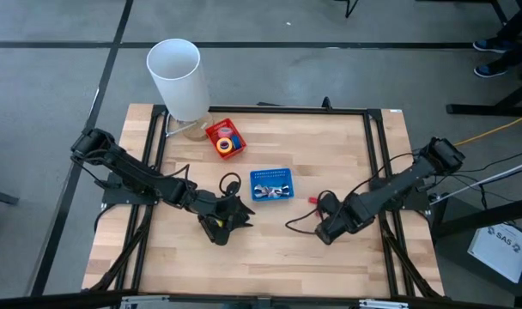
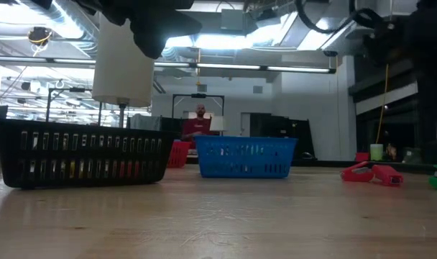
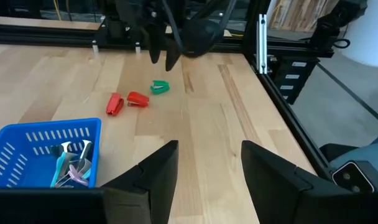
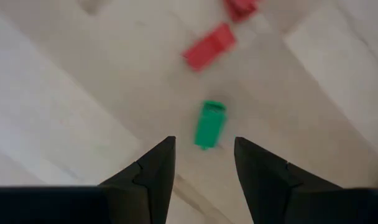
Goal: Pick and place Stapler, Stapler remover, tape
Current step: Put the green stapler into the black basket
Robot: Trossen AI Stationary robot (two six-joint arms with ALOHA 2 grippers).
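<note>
Right gripper [image 4: 201,168] is open and empty, hanging directly over a small green stapler [image 4: 209,124] on the bare wood. In the right wrist view the green piece sits at frame centre, just ahead of the gap between the two dark fingers, long axis running near vertical with a slight tilt, so roughly in line with the gap. Two red staplers [image 4: 209,46] lie further on, toward the upper middle of that frame.

In the high view the right gripper [image 1: 328,225] is at lower centre-right, with a red piece [image 1: 313,200] just beside it; the green one is hidden under the arm.

Left gripper [image 3: 204,168] is open and empty too, at lower centre-left of the high view, well apart from the green stapler [image 3: 160,87].

Right arm is clearly nearer. Likely needs only a straight descent.

Blue basket [image 1: 272,185] sits mid-table; red basket [image 1: 226,138] with tape rolls [image 1: 227,145] is upper centre.
</note>
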